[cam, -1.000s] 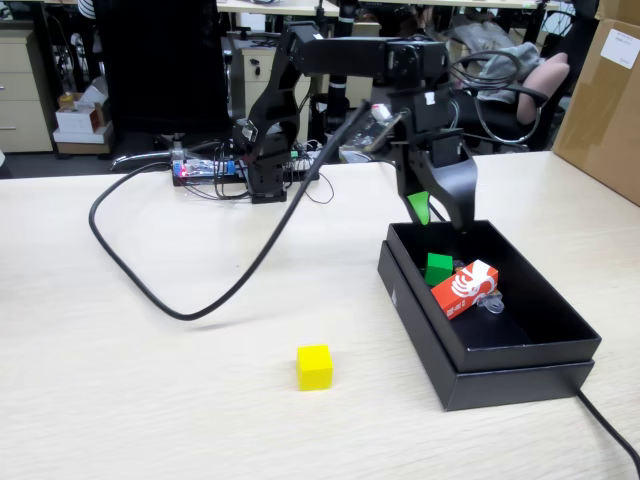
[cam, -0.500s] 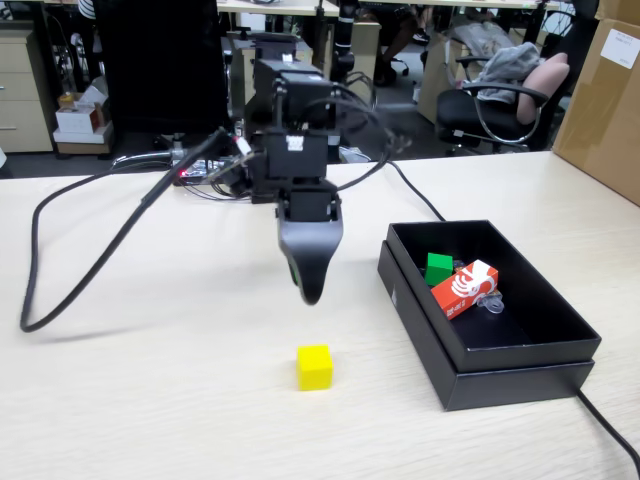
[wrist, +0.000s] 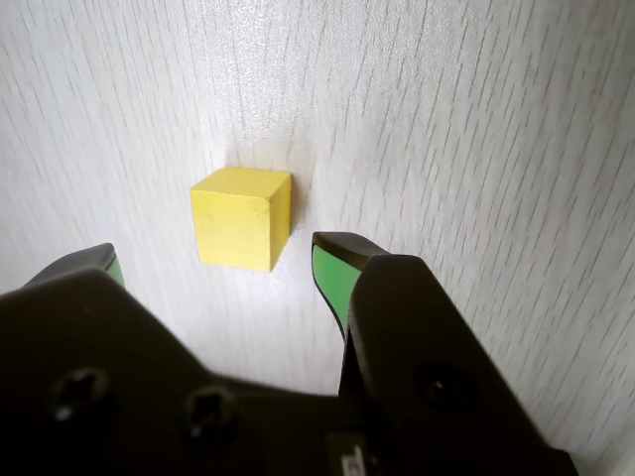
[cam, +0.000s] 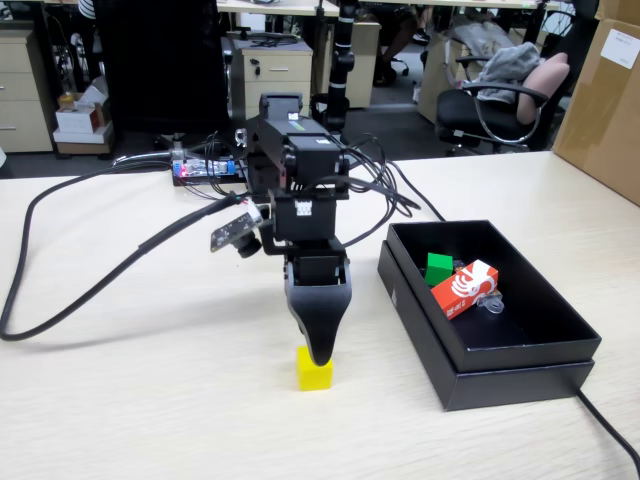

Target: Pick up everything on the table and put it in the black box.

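Hovering over the yellow cube [wrist: 241,217], I have my fingers [wrist: 213,260] spread wide and empty, tips pointing down at the desk [wrist: 476,149]. In the wrist view the cube sits on the bare wood at about 12 o'clock from the gap between my tips, not yet between them: one green-padded tip shows at 4 o'clock from the cube, just beside its lower corner, and the other peeks in at 8 o'clock, further off. So the cube lies ahead of my grasp line and a little closer to one tip than the other.

In the fixed view my fingers [cam: 318,355] hang right above the yellow cube [cam: 313,371], hiding its top, and I cannot tell from there whether a tip is touching it yet.

To do this well, I judge I should nudge forward toward 12 o'clock in the wrist view until the cube is centred in the gap, turn slightly so my pads meet two flat faces rather than the corner edges, then sink until the tips nearly reach the desk before closing. Closing off-centre would likely push the cube aside or twist it out.

The black box [cam: 560,335] stands at 3 o'clock from the cube, well apart, already holding the green cube [cam: 438,267] and the red packet [cam: 463,286].
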{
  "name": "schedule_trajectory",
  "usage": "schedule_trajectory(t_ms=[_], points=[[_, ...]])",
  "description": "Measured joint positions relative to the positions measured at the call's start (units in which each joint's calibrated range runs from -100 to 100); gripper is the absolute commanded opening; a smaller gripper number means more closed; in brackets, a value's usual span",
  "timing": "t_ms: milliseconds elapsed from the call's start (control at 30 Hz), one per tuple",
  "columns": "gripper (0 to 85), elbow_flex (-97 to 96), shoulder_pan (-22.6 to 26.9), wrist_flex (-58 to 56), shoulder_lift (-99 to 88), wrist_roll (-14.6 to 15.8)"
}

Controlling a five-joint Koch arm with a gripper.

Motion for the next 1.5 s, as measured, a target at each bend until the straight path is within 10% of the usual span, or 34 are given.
schedule_trajectory(t_ms=[733,967,1500], points=[[40.7,2.47,-0.39,0.0,8.99,0.0],[14.0,4.84,-0.44,0.0,10.51,0.0],[14.0,5.94,-0.88,-6.74,5.57,0.0]])
